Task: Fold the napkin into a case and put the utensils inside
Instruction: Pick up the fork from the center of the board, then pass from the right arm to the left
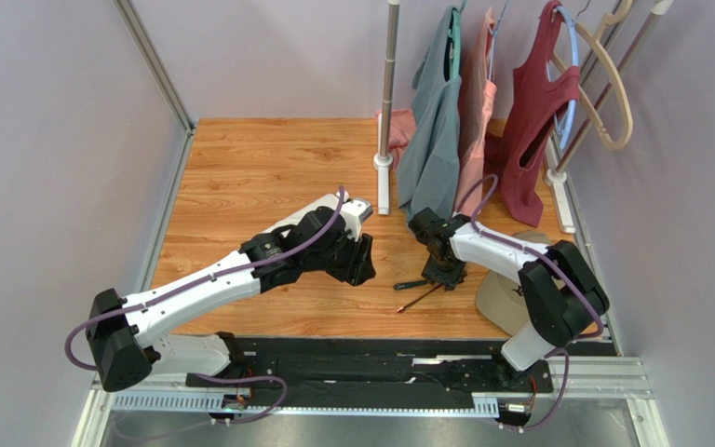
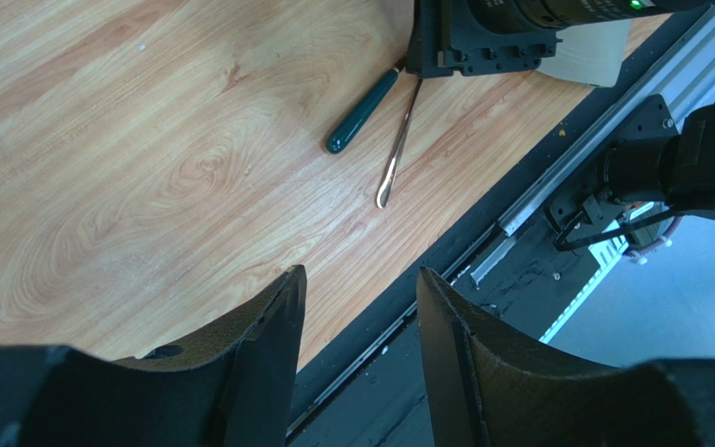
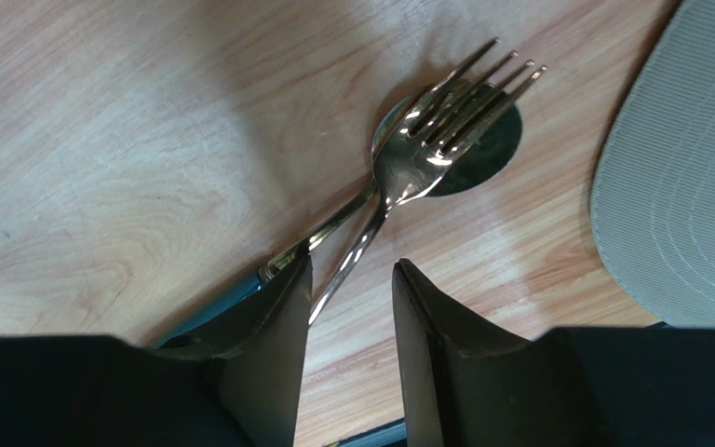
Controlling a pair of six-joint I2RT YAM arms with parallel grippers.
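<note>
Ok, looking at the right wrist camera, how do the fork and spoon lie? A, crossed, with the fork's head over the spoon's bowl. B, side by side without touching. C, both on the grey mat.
A: the fork lays its tines across the bowl of the spoon, and their necks cross on the table.

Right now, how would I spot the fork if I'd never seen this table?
Find the wooden table, then look toward its near edge, under the right gripper. Two gold utensils cross there; the fork lies on top of the spoon, with four thin prongs instead of a round bowl.
</note>
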